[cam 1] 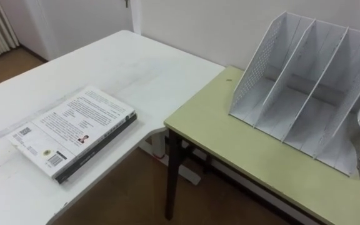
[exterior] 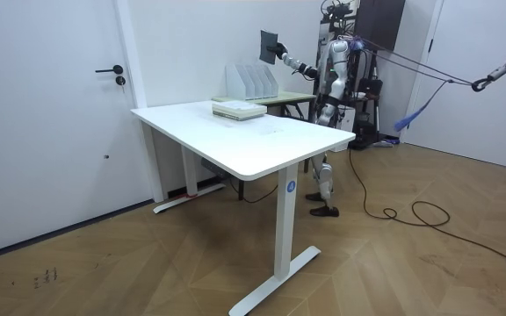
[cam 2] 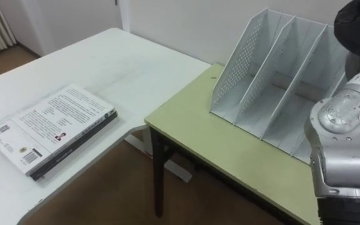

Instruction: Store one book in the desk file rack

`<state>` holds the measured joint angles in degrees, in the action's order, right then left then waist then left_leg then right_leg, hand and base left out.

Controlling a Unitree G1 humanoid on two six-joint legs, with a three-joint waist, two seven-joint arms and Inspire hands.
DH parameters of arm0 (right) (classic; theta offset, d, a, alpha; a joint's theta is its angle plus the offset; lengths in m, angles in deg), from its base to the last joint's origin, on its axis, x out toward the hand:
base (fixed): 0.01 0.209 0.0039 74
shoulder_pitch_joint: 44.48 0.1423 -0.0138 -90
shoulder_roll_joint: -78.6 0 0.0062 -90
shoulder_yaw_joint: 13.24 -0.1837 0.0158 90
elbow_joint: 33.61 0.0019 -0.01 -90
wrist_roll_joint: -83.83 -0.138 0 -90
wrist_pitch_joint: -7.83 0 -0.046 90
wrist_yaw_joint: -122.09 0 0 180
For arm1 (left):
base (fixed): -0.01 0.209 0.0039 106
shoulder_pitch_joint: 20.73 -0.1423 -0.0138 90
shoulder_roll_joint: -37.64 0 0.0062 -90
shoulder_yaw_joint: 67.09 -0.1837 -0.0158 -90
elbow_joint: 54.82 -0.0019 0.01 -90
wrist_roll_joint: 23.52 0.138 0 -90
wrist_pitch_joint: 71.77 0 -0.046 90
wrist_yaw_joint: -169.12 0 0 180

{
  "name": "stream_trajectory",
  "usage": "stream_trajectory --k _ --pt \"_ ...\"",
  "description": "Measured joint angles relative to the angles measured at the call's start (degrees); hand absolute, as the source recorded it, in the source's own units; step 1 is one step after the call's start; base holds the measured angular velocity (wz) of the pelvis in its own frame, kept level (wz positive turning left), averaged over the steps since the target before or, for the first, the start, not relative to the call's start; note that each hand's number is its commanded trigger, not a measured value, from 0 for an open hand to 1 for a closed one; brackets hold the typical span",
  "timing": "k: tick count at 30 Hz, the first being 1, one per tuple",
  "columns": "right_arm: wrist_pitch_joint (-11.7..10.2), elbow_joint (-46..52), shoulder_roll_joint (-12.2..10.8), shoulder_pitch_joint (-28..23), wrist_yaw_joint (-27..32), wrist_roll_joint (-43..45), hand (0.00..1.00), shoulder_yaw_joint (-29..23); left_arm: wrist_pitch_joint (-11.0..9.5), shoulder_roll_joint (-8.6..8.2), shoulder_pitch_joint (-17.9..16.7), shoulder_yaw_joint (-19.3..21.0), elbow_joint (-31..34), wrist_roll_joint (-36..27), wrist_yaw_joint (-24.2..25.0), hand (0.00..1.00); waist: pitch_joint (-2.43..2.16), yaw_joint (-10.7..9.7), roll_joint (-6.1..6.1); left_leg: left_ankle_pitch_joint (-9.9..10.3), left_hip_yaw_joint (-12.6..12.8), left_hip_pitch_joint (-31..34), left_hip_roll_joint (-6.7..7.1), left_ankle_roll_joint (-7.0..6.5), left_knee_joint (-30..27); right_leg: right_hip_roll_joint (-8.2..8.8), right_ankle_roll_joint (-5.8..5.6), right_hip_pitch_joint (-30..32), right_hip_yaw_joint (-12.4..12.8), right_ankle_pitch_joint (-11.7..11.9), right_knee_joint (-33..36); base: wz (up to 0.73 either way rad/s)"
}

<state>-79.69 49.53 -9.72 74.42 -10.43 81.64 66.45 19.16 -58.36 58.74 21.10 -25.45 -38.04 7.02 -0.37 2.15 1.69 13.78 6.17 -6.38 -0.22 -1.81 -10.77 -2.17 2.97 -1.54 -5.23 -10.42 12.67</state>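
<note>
1. White and perforated along its side wall, the file rack (cam 1: pixel 305 81) stands in the left eye view on an olive-green table (cam 1: pixel 230 137). It is set toward the wall, with its four slanted slots opening toward the robot. To the left, right against the green table, is a white desk (cam 1: pixel 124 69). A stack of books (cam 1: pixel 74 128) lies flat near its front edge, and the top one has a white printed cover facing up. The stack is well apart from the rack.

2. Silver-grey, the robot's right forearm rises along the right edge of the right eye view. It passes in front of the rack's rightmost slot, and a black part of the arm fills the top corner above it.

3. Pale wood floor fills the room view. The robot stands upright at the room view's right end of the olive-green table, close to the wall. Its right hand (exterior: pixel 282 53) is stretched out at head height, with the fingers closed on the lower edge of a dark book (exterior: pixel 268 46). The book is held roughly upright in the air, above the rack and clear of it.
</note>
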Motion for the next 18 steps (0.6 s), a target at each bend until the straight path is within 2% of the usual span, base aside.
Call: stream_trajectory --k 10,18 --pt "0.06 -3.85 0.26 0.37 -0.24 -1.9 1.0 0.01 1.2 0.03 0.3 0.28 -0.08 0.01 0.16 0.0 -0.06 0.08 -0.02 -0.03 -0.19 0.62 0.02 0.01 -0.07 0.07 0.02 0.46 -0.44 0.01 0.1 0.01" --pt "0.07 -4.19 0.87 0.38 -2.31 -2.15 1.0 -0.04 1.24 0.09 0.55 0.46 -0.13 0.05 0.94 0.0 0.03 0.85 0.14 -0.04 -0.25 0.67 -0.04 0.03 0.07 0.13 0.06 0.39 -1.55 0.04 0.07 0.0"
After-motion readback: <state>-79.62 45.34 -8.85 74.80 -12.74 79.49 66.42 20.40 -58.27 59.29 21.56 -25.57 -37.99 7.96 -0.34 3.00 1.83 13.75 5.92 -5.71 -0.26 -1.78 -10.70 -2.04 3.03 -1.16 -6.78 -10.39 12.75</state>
